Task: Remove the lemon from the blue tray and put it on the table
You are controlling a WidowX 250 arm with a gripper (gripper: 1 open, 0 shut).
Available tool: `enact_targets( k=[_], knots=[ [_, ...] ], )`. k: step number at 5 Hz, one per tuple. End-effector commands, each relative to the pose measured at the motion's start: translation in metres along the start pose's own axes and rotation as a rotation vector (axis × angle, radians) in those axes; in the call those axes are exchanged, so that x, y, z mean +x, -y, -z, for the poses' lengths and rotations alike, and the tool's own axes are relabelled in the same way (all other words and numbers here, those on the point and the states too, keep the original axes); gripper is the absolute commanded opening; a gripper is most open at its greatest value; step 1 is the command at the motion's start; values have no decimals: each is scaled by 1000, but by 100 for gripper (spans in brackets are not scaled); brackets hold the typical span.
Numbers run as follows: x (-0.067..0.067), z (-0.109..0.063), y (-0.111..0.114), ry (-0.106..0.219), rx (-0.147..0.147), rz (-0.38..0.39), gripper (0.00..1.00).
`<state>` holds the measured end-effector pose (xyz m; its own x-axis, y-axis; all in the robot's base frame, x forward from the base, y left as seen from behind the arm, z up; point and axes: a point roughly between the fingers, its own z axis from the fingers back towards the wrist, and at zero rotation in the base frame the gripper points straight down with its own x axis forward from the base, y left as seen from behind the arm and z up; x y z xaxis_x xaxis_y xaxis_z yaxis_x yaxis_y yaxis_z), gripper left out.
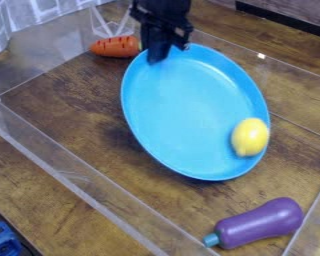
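Looks like a lab test pen, not a home. My dark brown wood-grain plank surface (69, 120) is fenced by clear plastic walls (69, 185). Props are toys: glossy purple plastic eggplant (260, 224), orange plastic carrot (116, 45), large round bright-blue plastic dish (190, 110).
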<state>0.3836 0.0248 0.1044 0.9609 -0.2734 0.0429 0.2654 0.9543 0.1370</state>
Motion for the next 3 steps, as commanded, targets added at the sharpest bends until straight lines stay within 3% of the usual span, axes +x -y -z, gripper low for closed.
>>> enact_targets(
  k=[1, 2, 3],
  knots=[
    [-10, -32, 0, 69, 36, -38, 0],
    [-21, -26, -9, 60, 43, -86, 0],
    [-21, -24, 13, 65, 29, -56, 100]
  ],
)
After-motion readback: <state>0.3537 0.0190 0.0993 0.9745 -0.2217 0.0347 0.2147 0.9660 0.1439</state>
